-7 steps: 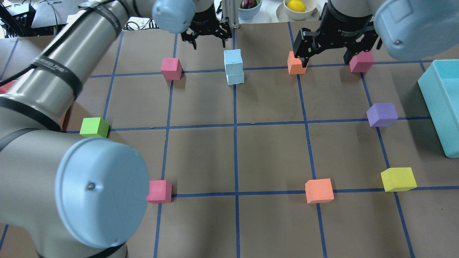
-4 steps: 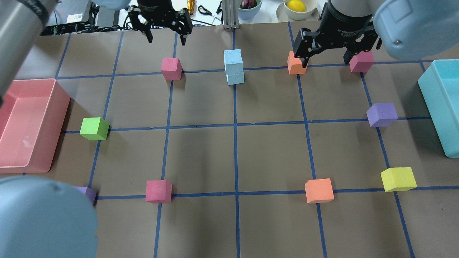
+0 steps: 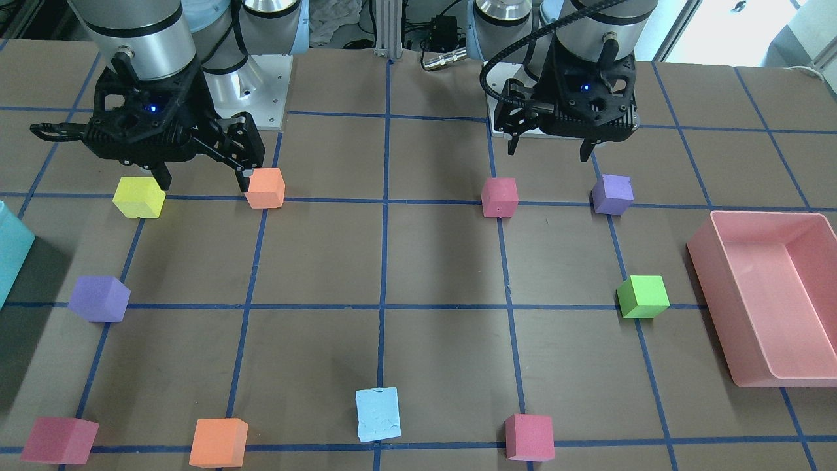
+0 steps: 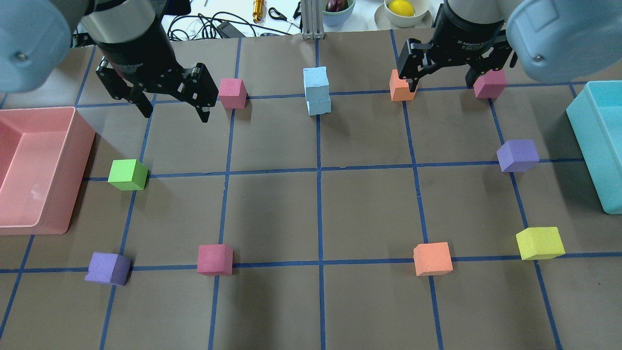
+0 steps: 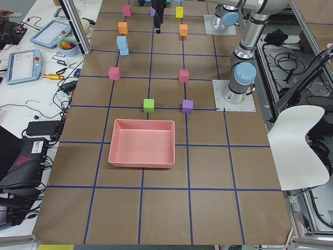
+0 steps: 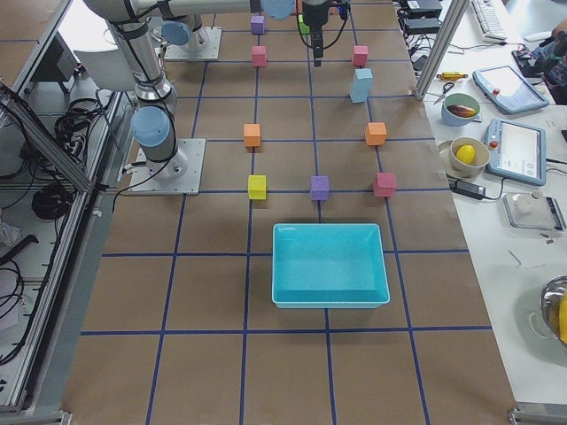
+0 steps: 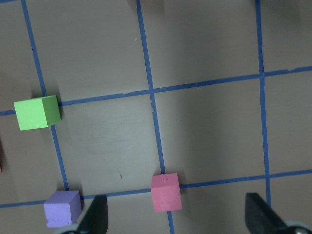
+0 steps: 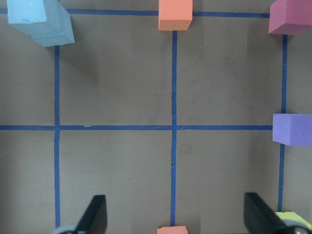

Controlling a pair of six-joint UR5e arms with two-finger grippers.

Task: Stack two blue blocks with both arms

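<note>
The two pale blue blocks (image 4: 317, 92) stand stacked, one on the other, at the far middle of the table. They also show in the front view (image 3: 377, 414) and at the top left of the right wrist view (image 8: 39, 19). My left gripper (image 4: 175, 114) is open and empty, above the table to the stack's left; its fingers (image 7: 95, 219) frame a pink cube. My right gripper (image 4: 443, 83) is open and empty, hovering to the stack's right between an orange cube (image 4: 401, 87) and a magenta cube (image 4: 491, 83).
A pink bin (image 4: 73, 146) sits at the left edge and a teal bin (image 4: 597, 146) at the right edge. Loose cubes lie on the grid: pink (image 4: 232, 92), green (image 4: 127, 174), purple (image 4: 517, 155), yellow (image 4: 539, 243), orange (image 4: 432, 258), pink (image 4: 215, 259), purple (image 4: 108, 268), orange, magenta.
My left arm has swung away from the blue stack, its open gripper moving left and nearer to the robot. The right arm and the stack have not moved.
</note>
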